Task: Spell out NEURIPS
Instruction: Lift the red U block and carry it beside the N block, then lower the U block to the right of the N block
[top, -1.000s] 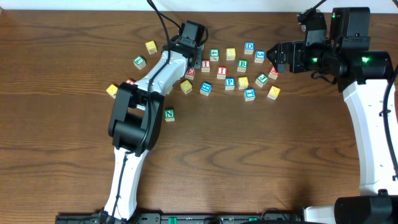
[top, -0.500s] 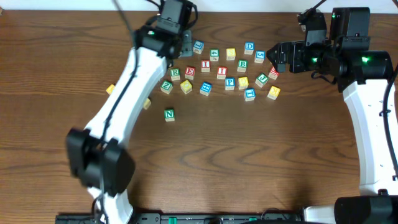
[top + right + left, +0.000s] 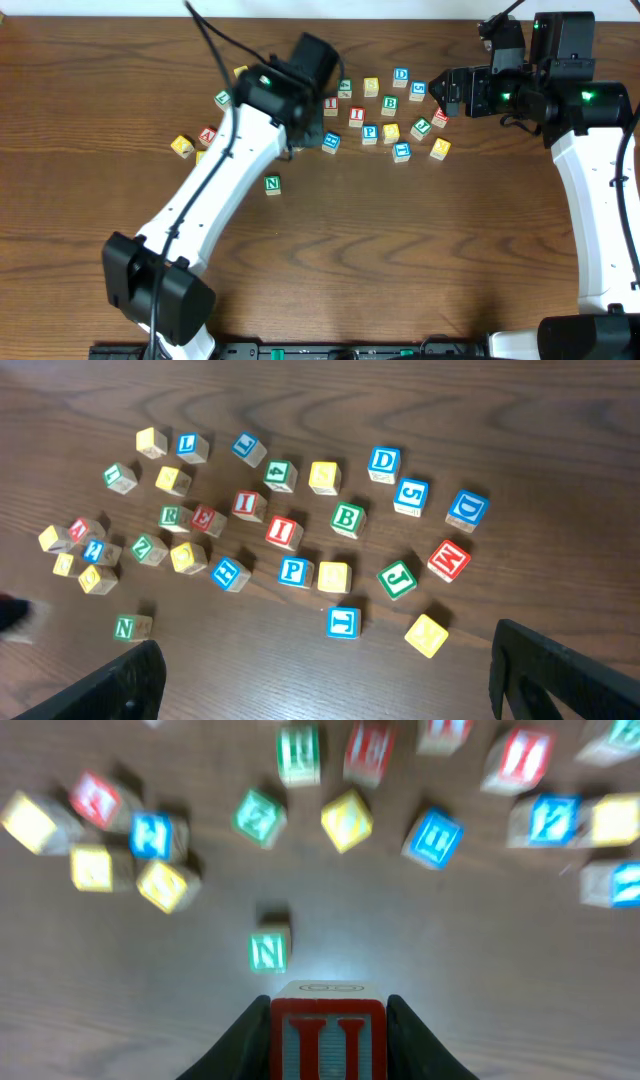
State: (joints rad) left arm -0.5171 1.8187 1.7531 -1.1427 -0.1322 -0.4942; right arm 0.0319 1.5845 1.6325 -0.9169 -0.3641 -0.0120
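Left wrist view shows the left gripper (image 3: 327, 1012) clamped on the red U cube (image 3: 327, 1042), a finger on each side and the letter facing the lens. It hangs above the table (image 3: 450, 980), with the green N cube (image 3: 269, 951) on the wood just ahead.

From overhead, that N sits alone, apart from the jumble. To my eye the main risk is spacing. U is the third letter, so if it lands hard against the N there is no slot left for the red E (image 3: 204, 518). Squeezing the E in later could knock the row crooked. The cube might also twist as the fingers let go, leaving the U askew. The wrist picture is smeared, so I can't say how squarely it is held.

The green R (image 3: 173, 515), red I (image 3: 283, 530) and blue P (image 3: 294, 571) lie in the scatter beyond. A green Z (image 3: 148, 548) and a yellow cube (image 3: 187, 556) are nearest the N, and neither blocks the row. The right gripper (image 3: 437, 93) hovers wide open and empty over the scatter's far end.
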